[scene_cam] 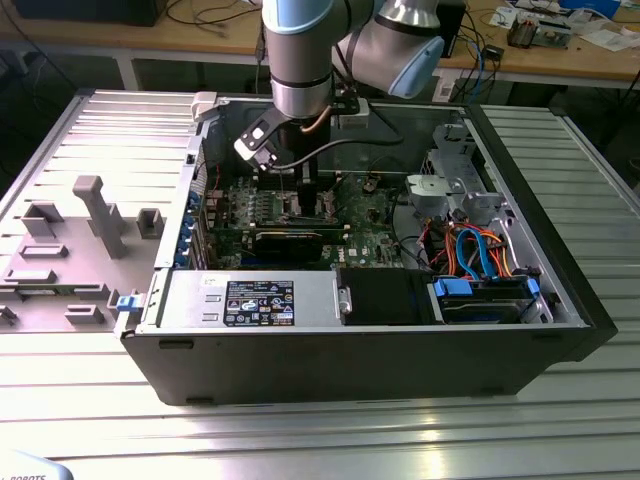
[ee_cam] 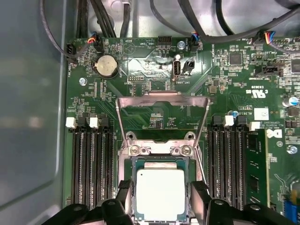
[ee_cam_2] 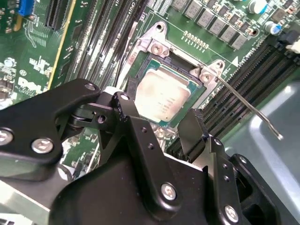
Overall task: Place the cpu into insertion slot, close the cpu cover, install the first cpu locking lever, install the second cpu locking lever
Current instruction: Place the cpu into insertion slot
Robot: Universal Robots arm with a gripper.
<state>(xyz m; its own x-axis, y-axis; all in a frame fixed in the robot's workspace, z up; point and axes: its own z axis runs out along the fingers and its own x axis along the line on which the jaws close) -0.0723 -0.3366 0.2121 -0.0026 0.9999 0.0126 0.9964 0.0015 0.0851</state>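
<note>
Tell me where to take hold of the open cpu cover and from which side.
Take the cpu cover by its free bar, the edge farthest from the hinge beside the cpu. The cover stands raised off the board, so that bar is clear on both faces. Coming from above and pinching across its thickness looks best; the side rails run close to the memory slots.

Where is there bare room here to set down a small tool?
Free: the ribbed table in front of the case, and on the exterior view's right of it. Crowded: the cpu, hemmed by the gripper and memory slots; cables fill the drive corner.
</note>
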